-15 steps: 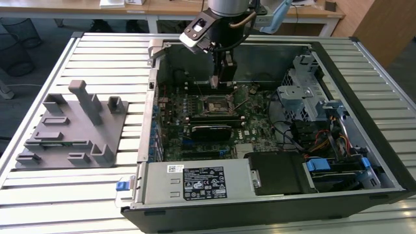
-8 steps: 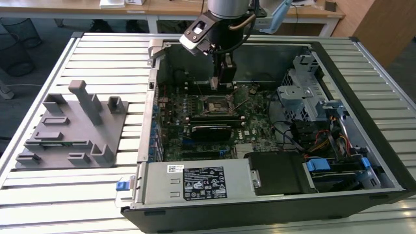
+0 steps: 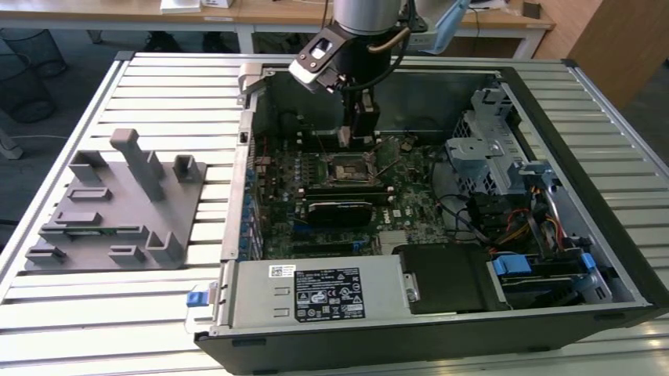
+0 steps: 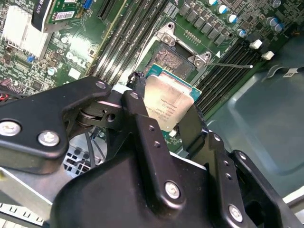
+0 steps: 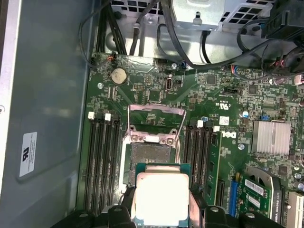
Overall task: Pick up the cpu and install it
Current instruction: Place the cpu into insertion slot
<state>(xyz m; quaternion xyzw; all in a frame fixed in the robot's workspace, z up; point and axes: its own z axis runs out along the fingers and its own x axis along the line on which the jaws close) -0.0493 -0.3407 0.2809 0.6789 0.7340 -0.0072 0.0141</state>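
Observation:
The cpu (image 4: 167, 100) (image 5: 161, 198), a flat square chip with a silvery top and a thin green edge, is clamped between the two black fingers of my gripper (image 4: 166, 108) (image 5: 161, 205). It hangs a little above the motherboard, close beside the open socket (image 5: 151, 156) (image 4: 172, 58), whose metal load plate (image 5: 156, 119) is flipped up. In the exterior view my gripper (image 3: 356, 133) reaches down into the open computer case, just behind the dark square socket (image 3: 348, 168).
The case (image 3: 585, 235) lies open on a slatted table. Memory slots (image 5: 102, 161) flank the socket. A black card (image 3: 340, 211), the power supply (image 3: 313, 294), a drive cage (image 3: 491, 157) and cables (image 3: 522, 227) crowd the case. A grey fixture tray (image 3: 115, 211) lies at the exterior view's left.

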